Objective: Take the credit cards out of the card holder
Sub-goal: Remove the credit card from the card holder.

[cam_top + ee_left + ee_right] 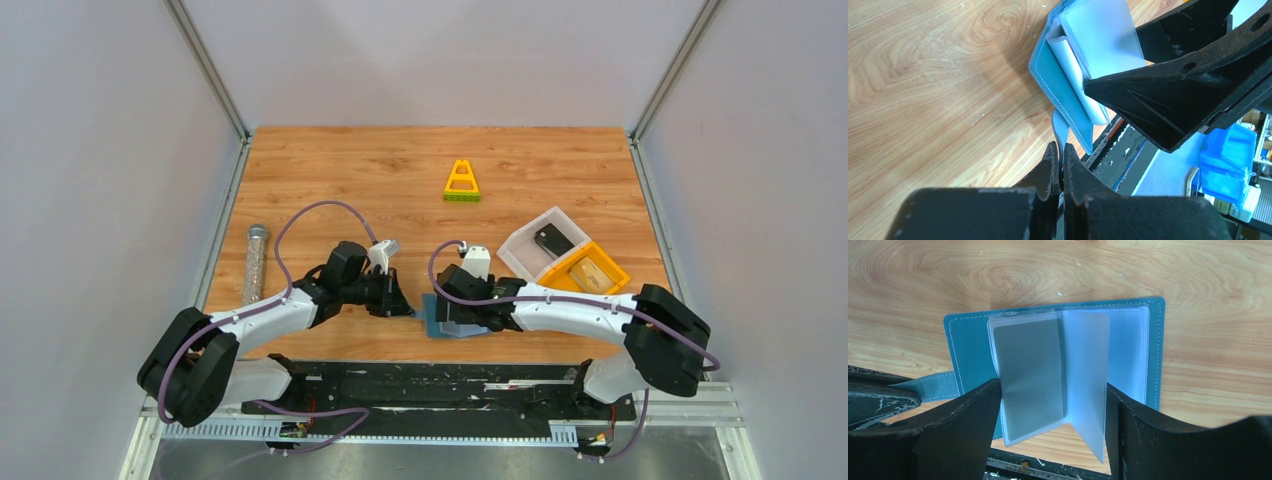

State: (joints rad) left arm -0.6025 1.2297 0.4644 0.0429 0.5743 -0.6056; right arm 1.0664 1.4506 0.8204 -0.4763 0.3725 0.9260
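The left fingers [1048, 172] clamp the card holder's [968, 340] tab [1060, 126]. The right fingers [973, 425] stand apart, straddling its clear sleeves [1033, 365].

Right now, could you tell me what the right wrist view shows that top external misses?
Only right wrist: a grey card in a clear sleeve of the open card holder, between the spread jaws of the right gripper. Only top external: a white bin holding a dark card, a yellow bin, a yellow triangle. Both: the card holder on the wooden table.
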